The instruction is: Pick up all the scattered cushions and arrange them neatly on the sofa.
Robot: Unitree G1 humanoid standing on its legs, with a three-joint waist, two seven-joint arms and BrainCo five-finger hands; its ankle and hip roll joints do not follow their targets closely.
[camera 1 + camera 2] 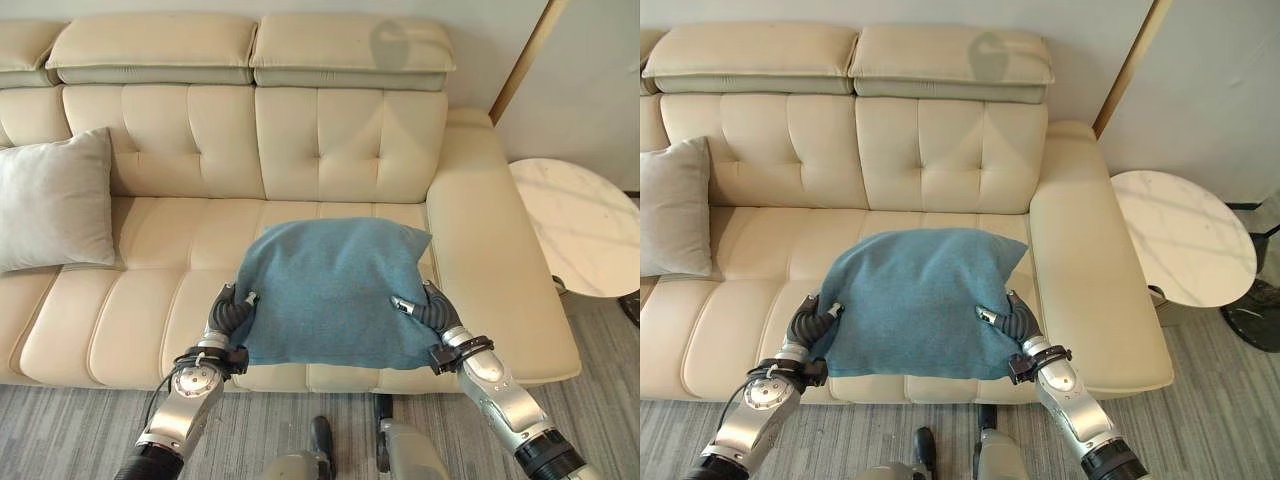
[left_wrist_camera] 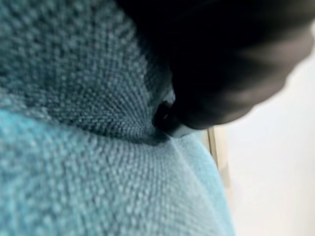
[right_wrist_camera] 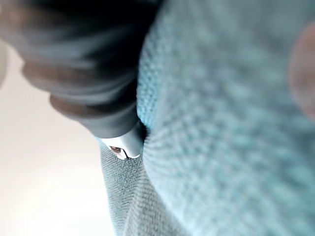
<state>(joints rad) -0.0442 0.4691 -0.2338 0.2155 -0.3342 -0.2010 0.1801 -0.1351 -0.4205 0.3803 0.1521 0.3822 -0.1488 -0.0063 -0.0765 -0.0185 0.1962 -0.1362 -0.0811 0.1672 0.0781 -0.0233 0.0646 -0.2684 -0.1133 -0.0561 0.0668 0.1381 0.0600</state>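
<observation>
Grey cushion (image 1: 55, 200) propped against cream sofa (image 1: 330, 140) backrest at 9 o'clock; left hand (image 1: 228, 312) pinching teal cushion (image 1: 335, 290) at 8 o'clock edge, over the seat; right hand (image 1: 430, 310) clutching 4 o'clock edge; marble side table (image 1: 585, 225) at 3 o'clock.

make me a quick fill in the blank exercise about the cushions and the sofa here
1. The cushion held between the left robot hand and the right robot hand is ____ in colour.
2. The grey cushion leans against the sofa's ____.
3. The sofa is upholstered in ____ coloured material.
4. Past the sofa's armrest stands a round side table with a ____ top.

Missing words: blue; backrest; cream; white marble
</observation>
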